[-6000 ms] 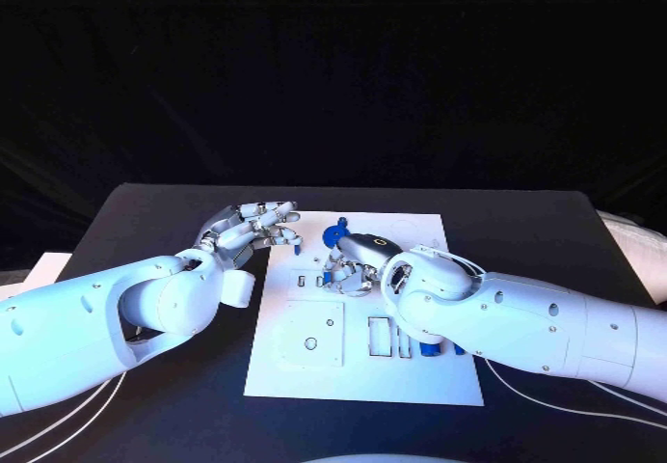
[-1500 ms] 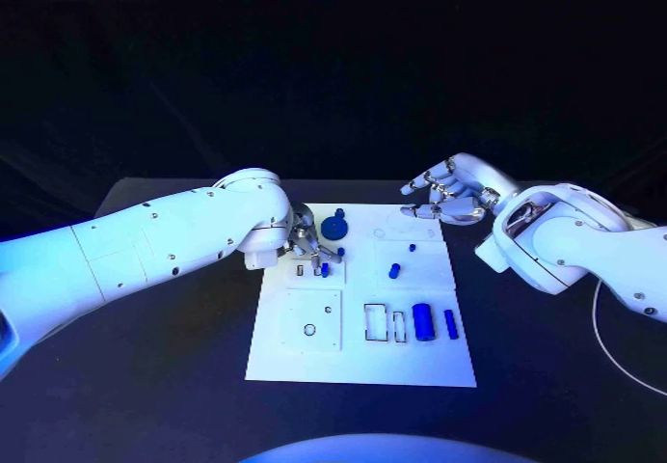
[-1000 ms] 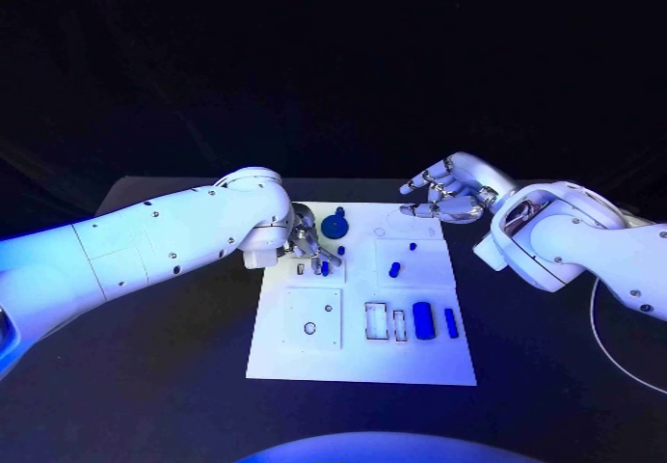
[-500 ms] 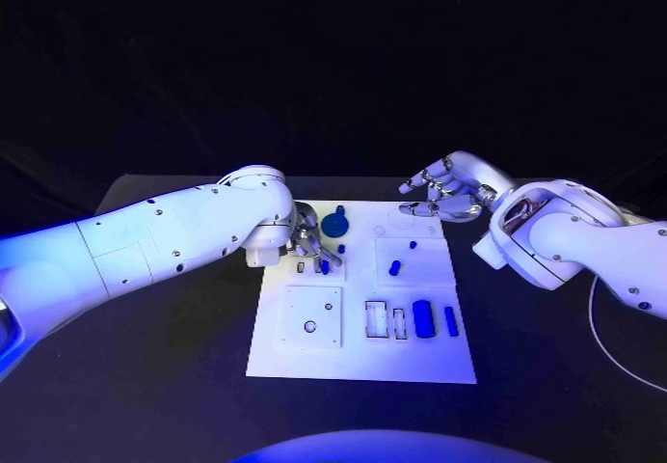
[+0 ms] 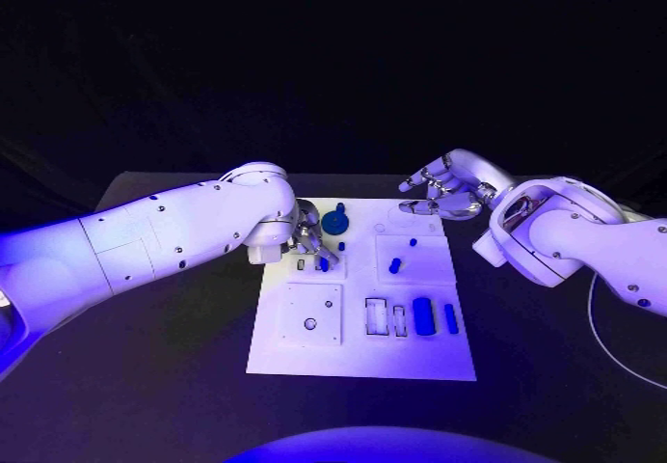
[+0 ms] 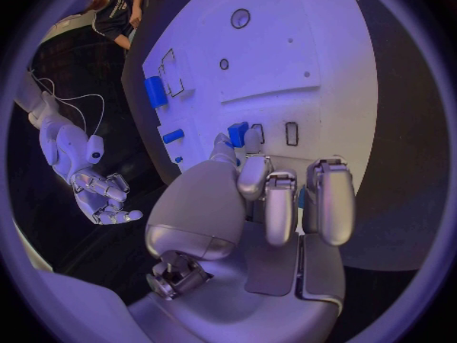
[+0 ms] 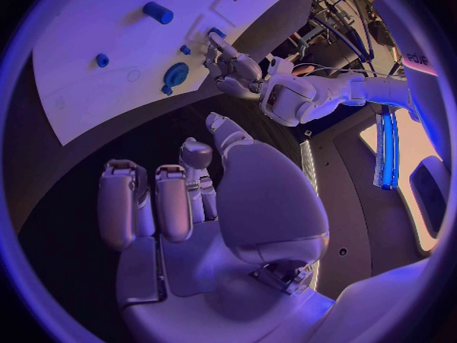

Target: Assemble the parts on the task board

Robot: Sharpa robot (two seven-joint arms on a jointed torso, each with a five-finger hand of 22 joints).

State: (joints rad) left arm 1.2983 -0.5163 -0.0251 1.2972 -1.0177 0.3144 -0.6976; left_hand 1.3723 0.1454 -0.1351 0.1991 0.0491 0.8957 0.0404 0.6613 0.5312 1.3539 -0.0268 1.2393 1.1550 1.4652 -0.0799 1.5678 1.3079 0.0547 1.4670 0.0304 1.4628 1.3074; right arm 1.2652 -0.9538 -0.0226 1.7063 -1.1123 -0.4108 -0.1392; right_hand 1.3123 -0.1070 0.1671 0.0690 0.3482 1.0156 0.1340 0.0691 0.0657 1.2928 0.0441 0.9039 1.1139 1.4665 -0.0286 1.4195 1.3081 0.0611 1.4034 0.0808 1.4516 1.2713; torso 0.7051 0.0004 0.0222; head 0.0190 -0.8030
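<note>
Black table (image 5: 167, 386) carries the white task board (image 5: 361, 359), lying flat at centre, long side running away from the robot. Dark tabletop is exposed on both sides of the board and along its near edge

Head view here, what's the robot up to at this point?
The left hand is down on the far left part of the task board, fingers at a small blue part there. The right hand hovers off the board's far right corner, holding nothing. Other blue parts lie on the board, including a cylinder.
</note>
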